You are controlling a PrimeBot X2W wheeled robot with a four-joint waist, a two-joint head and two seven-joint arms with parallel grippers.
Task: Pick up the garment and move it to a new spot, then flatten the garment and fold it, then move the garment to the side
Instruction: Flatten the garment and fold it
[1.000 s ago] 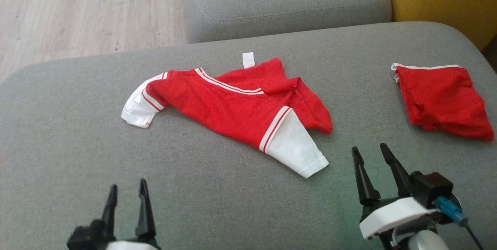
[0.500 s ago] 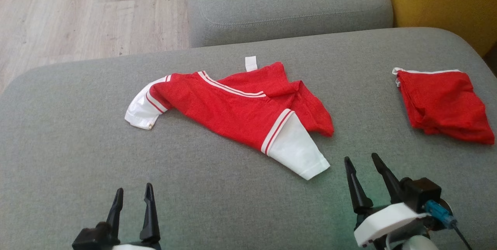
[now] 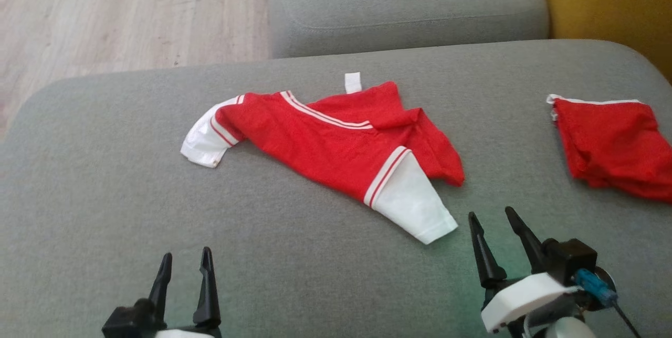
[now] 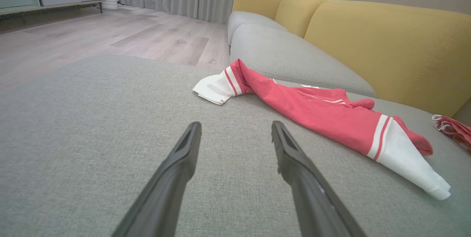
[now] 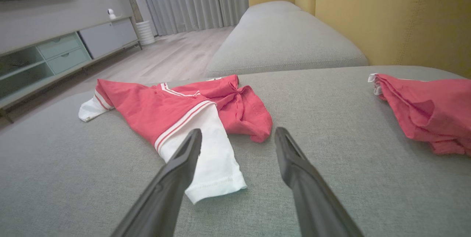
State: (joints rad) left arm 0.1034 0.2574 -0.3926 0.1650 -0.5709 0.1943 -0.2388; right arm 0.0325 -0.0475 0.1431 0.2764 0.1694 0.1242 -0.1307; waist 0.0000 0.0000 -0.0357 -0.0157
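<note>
Fingers (image 3: 206, 285) of the left gripper (image 3: 186, 253) stand apart and empty at the near left of the head view. Those of the right gripper (image 3: 491, 213) stand equally apart and empty at the near right. Beyond and between them, near the middle of the grey fabric sofa cushion (image 3: 105, 196), lies the red sports jersey with white short sleeves and red-and-white striped trim (image 3: 325, 144). It is rumpled and partly doubled over itself. Its near white sleeve (image 3: 415, 207) ends just left of the right gripper without touching it. A plain red cloth with a thin white edge (image 3: 614, 144) lies well apart at the far right. A small white tag (image 3: 353, 82) projects from the jersey's far edge. No writing on it can be read, and no brand mark or numeral is legible.

Left wrist view: the spread fingers hang over bare cushion. The jersey lies ahead and to the right, clear of both tips.

Right wrist view: the spread fingers point toward the jersey, with the sleeve hem just beside one fingertip. Nothing is gripped.

Assessment: the step in hand is the first, the pick-up, and it is not yet begun. The next move probably calls for lowering a gripper onto a fold of the jersey, most readily the near sleeve or shoulder, then closing on it. The plain red cloth must be left alone.
</note>
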